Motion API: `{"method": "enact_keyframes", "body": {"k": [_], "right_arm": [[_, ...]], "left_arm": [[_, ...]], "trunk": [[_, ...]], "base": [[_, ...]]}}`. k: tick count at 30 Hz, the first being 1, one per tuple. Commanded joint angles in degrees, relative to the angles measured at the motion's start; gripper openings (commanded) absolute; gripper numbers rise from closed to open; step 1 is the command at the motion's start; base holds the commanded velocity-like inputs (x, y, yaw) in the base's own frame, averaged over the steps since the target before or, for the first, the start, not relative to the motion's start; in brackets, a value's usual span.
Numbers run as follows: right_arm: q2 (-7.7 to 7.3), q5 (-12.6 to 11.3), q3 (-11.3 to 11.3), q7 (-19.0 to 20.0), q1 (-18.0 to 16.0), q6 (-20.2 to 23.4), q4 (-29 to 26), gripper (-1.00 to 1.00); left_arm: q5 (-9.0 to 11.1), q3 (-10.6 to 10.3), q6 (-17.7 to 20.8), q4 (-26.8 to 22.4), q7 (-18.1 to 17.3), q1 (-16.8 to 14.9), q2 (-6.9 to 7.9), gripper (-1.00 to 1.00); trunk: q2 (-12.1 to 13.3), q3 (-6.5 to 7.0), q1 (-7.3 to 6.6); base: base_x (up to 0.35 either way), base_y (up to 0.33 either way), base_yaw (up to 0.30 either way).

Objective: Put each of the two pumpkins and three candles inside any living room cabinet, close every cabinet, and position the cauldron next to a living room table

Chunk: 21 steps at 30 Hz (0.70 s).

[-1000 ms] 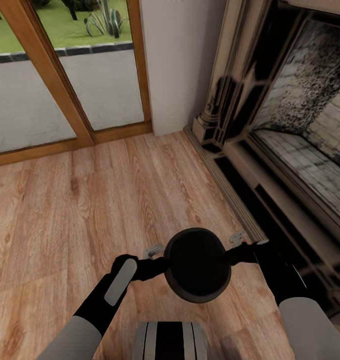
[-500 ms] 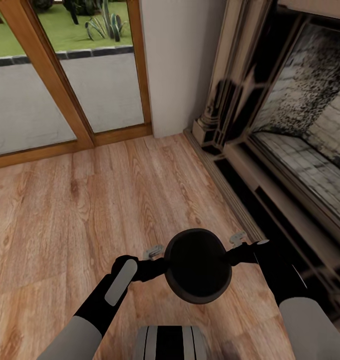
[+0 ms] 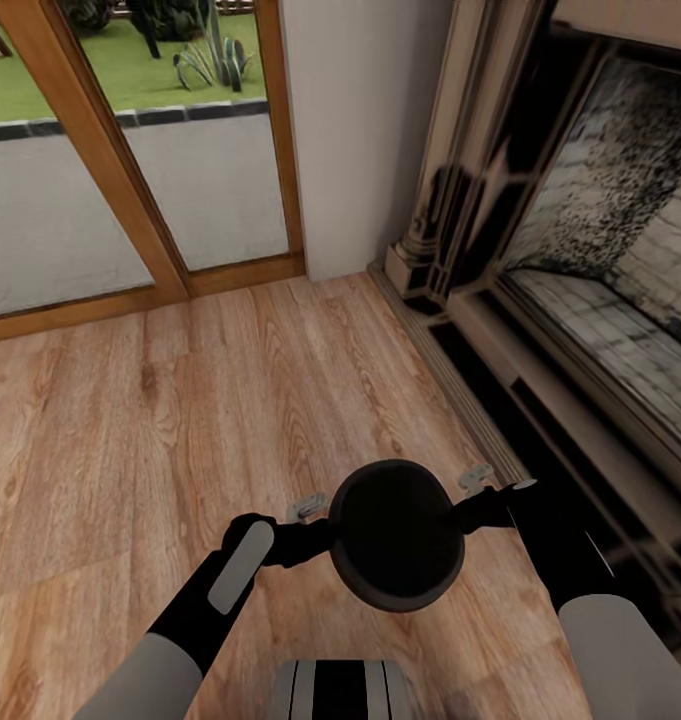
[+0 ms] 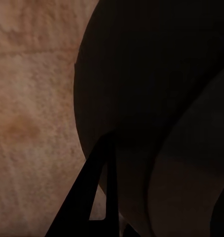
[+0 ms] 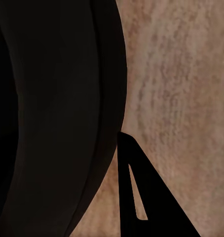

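The black round-bellied cauldron hangs above the wooden floor, straight in front of my trunk, its wide dark mouth facing up. My left gripper is shut on its left side and my right gripper is shut on its right side. Small grey lugs stick out beside each grip. The left wrist view shows the cauldron's dark wall close up, with one black finger outside it. In the right wrist view the cauldron curves past a finger over the floor.
A fireplace with a stone surround and raised hearth runs along the right. A wood-framed glass door to the garden stands ahead at left, beside a white wall section. Plank floor spreads ahead and to the left.
The whole picture has shifted slightly downward, so the camera moved. Both grippers keep the cauldron in the same place relative to my trunk.
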Motion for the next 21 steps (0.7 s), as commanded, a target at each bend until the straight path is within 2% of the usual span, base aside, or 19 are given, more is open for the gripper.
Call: {"method": "enact_keyframes", "body": {"k": [1, 7, 9, 21], "right_arm": [[-4.52, 0.56, -3.26, 19.95, -0.01, 0.42, 5.69, -1.0], [-5.45, 0.7, -3.3, 22.29, -0.01, 1.46, 2.71, -1.0], [-5.98, 0.59, -3.31, 23.32, -0.01, 1.67, 2.35, -1.0], [-6.2, 0.56, -3.37, 25.33, -0.01, 1.77, 2.17, -1.0]], "left_arm": [[-0.48, -0.37, -1.05, -11.91, -1.22, -0.06, 0.6, -1.0], [-0.31, -0.46, -0.99, -11.99, -1.25, -0.03, 0.61, -1.0], [-0.24, -0.52, -0.97, -13.34, -1.24, 0.06, 0.68, -1.0], [-0.2, -0.73, -0.88, -14.46, -1.22, 0.22, 0.66, -1.0]], "trunk": [[0.0, 0.19, 0.12], [0.08, 1.52, -0.04], [0.11, 1.97, -0.09], [0.27, 4.62, -0.4]], "base": [[0.0, 0.0, 0.0], [0.0, 0.0, 0.0], [0.0, 0.0, 0.0], [0.0, 0.0, 0.0]]}}
